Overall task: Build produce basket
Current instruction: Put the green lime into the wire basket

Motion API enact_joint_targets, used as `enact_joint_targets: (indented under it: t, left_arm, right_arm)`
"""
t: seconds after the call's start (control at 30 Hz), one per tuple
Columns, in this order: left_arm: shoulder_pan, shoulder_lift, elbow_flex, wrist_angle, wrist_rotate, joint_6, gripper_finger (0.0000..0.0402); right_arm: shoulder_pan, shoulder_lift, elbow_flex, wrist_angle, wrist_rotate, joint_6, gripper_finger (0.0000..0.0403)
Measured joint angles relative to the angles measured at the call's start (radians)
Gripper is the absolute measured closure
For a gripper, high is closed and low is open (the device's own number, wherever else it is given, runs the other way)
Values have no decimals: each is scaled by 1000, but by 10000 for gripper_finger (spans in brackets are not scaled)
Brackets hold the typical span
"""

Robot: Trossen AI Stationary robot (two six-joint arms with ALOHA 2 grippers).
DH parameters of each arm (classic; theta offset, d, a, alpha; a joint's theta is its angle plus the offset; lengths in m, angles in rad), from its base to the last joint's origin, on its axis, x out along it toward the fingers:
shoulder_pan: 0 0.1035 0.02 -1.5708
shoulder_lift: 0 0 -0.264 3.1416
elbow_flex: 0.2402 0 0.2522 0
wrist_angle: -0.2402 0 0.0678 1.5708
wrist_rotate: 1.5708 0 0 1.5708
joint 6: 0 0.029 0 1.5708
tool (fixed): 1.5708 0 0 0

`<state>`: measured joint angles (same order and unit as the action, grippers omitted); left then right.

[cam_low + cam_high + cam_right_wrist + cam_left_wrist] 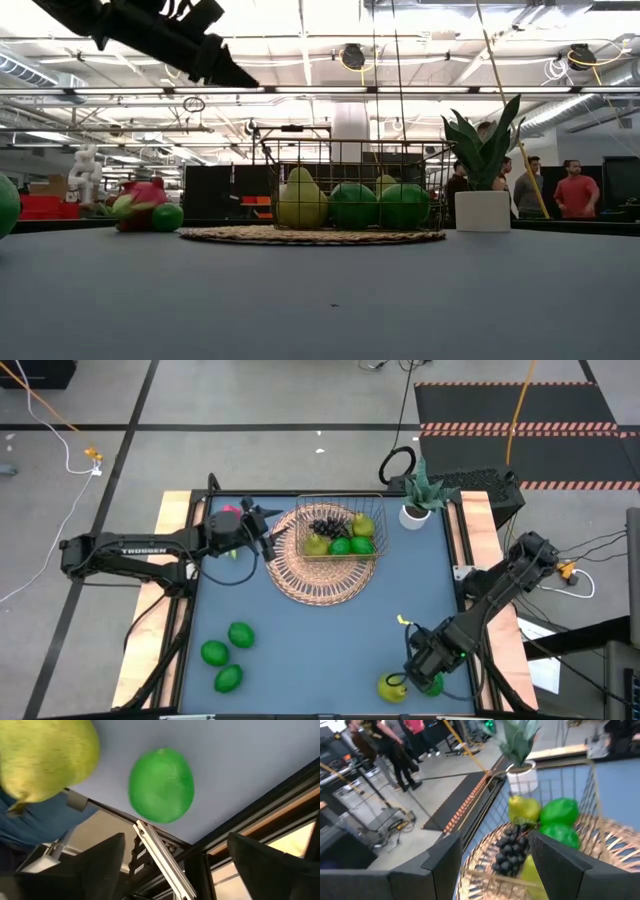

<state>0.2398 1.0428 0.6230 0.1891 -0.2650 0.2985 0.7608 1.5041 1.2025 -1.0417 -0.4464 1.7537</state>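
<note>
The copper wire basket (340, 530) sits on a round wicker mat (318, 575) and holds a dark grape bunch (512, 851), pears (301, 198) and limes (353, 205). My left gripper (262, 530) hovers open and empty just left of the basket, looking into it. The pink dragon fruit (138, 204) rests on the table beside that arm, with a lime (167, 217) next to it. My right gripper (425, 668) is open near the table's near right corner, its fingers above and short of a lime (161, 785), with a pear (45, 760) next to it. Neither fruit is touched.
Three limes (229, 655) lie together near the table's near left corner. A potted green plant (418, 500) stands at the far right, next to the basket. The table's near edge rail (160, 855) runs close under the right gripper. People (575, 190) stand in the room beyond.
</note>
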Motion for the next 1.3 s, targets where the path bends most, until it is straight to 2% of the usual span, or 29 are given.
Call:
enact_joint_targets:
  t: [0.13, 0.27, 0.43, 0.77, 1.0, 1.3]
  left_arm:
    - [0, 0, 11, -8, 15, 8, 170]
    - [8, 0, 12, -3, 17, 14, 170]
    - [22, 0, 12, -3, 24, 10, 170]
    - [26, 0, 13, -14, 37, 3, 170]
    - [27, 0, 13, -14, 37, 2, 170]
    - [27, 0, 13, -13, 37, -3, 170]
  right_arm:
    - [19, 0, -67, 129, -53, 74, 9]
    - [23, -2, -132, 256, -86, 141, 13]
    - [22, -3, -182, 382, -38, 149, 17]
    - [41, 0, -279, 386, 6, 202, 18]
    - [44, -2, -333, 483, 67, 224, 18]
    - [32, -2, -340, 423, 80, 143, 18]
